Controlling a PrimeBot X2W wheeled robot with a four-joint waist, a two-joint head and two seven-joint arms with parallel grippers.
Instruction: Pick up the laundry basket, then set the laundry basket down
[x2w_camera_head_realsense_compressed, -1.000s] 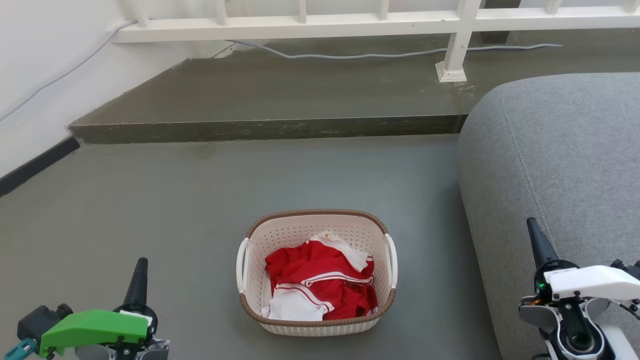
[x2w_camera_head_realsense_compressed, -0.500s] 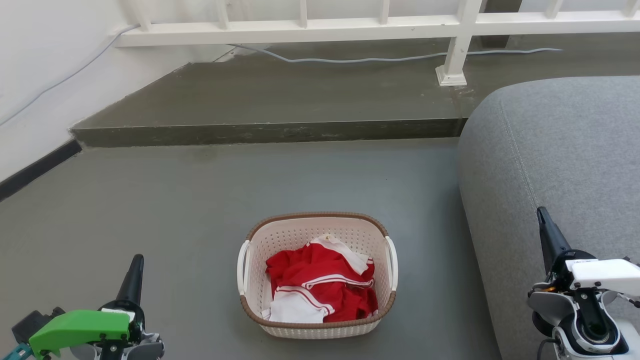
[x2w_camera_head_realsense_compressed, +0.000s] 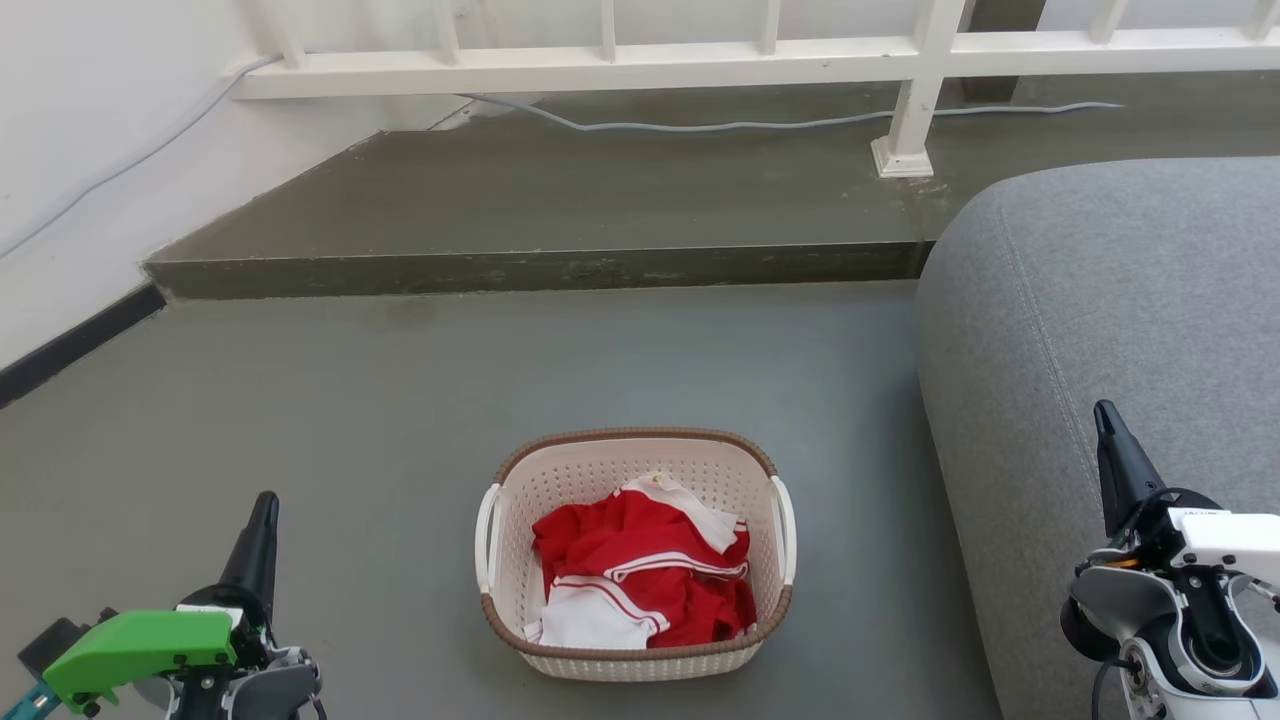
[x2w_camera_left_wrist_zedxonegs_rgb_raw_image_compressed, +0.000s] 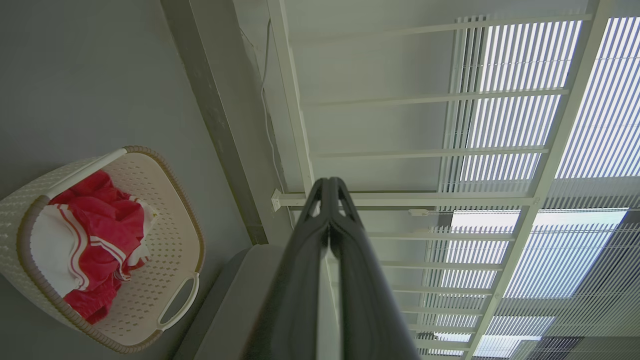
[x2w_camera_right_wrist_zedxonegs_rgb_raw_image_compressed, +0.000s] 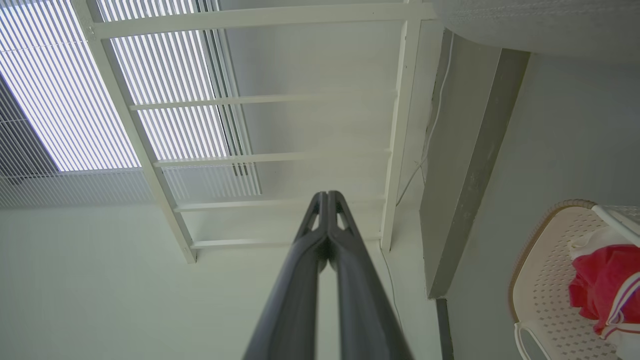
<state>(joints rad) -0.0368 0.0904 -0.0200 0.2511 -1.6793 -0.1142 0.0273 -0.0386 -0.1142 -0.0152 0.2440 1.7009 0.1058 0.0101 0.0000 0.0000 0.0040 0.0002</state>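
Both grippers have drifted outward; left gripper (x2w_camera_head_realsense_compressed: 264, 502) and right gripper (x2w_camera_head_realsense_compressed: 1103, 412), fingers pressed together, hold nothing. Between them the laundry basket (x2w_camera_head_realsense_compressed: 590, 480) sits on open floor (x2w_camera_head_realsense_compressed: 350, 400), touching neither, near the sofa (x2w_camera_head_realsense_compressed: 1100, 300).

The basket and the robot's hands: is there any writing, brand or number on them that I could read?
Tiny dark marking on the white cover behind the right gripper: too small to read.
No writing on the laundry basket, the red and white clothes or the left gripper.
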